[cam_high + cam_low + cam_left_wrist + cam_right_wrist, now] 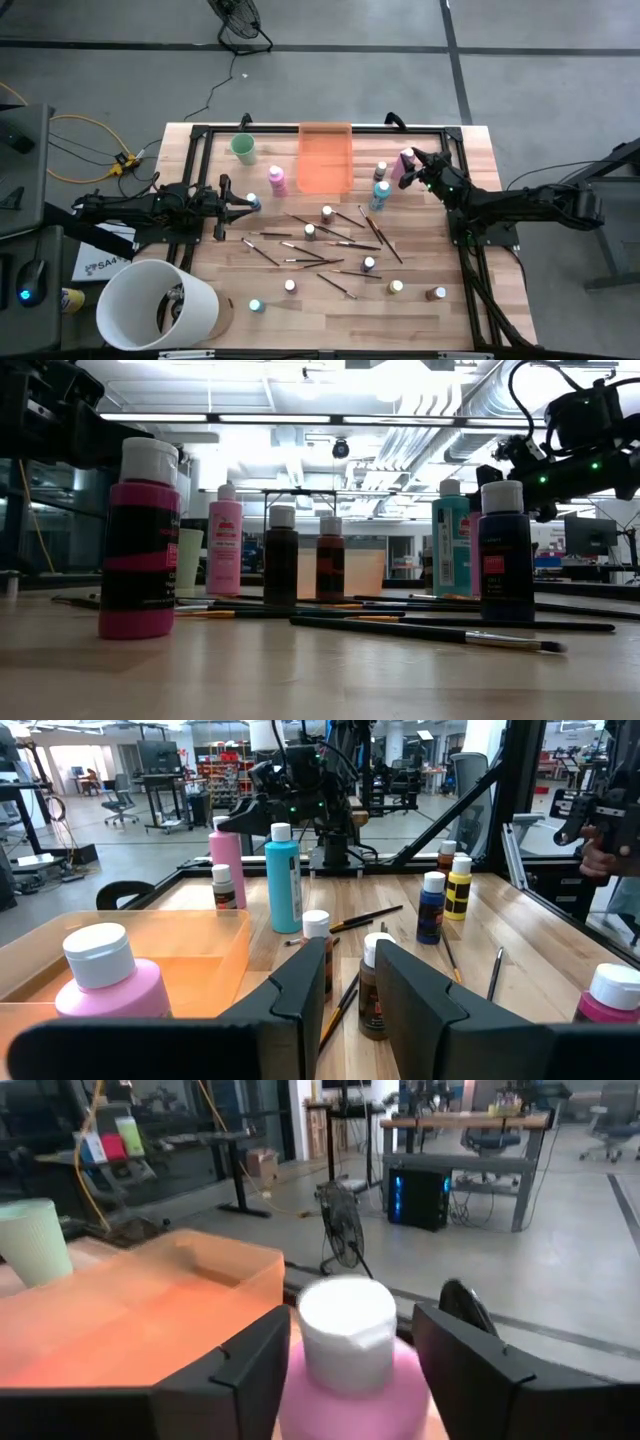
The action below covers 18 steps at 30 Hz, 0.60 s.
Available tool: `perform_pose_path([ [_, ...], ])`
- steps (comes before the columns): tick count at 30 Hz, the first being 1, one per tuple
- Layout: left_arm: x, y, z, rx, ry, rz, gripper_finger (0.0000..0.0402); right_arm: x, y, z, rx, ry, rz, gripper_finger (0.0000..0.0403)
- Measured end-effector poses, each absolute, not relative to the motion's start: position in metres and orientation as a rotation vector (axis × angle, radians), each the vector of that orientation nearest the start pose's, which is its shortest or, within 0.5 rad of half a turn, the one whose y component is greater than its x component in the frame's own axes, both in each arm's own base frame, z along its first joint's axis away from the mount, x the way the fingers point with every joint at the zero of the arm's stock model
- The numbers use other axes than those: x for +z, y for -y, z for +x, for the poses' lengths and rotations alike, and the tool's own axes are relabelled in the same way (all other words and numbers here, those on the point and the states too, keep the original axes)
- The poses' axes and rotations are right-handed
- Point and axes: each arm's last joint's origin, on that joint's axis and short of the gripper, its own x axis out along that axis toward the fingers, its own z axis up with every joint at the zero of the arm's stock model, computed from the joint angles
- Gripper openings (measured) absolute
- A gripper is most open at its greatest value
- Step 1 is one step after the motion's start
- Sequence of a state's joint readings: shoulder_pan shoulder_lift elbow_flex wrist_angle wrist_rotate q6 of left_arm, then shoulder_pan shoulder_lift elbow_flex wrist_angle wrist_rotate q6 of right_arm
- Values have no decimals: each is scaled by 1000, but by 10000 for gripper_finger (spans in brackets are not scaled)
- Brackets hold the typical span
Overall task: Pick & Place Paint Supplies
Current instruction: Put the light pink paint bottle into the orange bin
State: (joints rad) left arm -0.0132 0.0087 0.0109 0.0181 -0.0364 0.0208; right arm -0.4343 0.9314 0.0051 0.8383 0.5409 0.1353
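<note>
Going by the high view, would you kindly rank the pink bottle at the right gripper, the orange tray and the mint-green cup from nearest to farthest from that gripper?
1. The pink bottle, between the fingers of the right gripper, near the table's far right.
2. The orange tray, at the middle of the far edge.
3. The mint-green cup, beyond the tray, toward the left arm's side.

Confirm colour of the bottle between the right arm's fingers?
Pink bottle with a white cap; clearest in the right wrist view.
</note>
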Motion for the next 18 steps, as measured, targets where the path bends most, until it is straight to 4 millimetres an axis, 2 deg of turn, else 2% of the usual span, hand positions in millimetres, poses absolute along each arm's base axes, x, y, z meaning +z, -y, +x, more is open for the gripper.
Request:
perform_pose_path([
  [14,168,0,98,23,20,20,88,149,77,130,-977,-34,88,119],
  [18,168,0,98,23,20,20,88,150,77,130,-977,-27,88,115],
])
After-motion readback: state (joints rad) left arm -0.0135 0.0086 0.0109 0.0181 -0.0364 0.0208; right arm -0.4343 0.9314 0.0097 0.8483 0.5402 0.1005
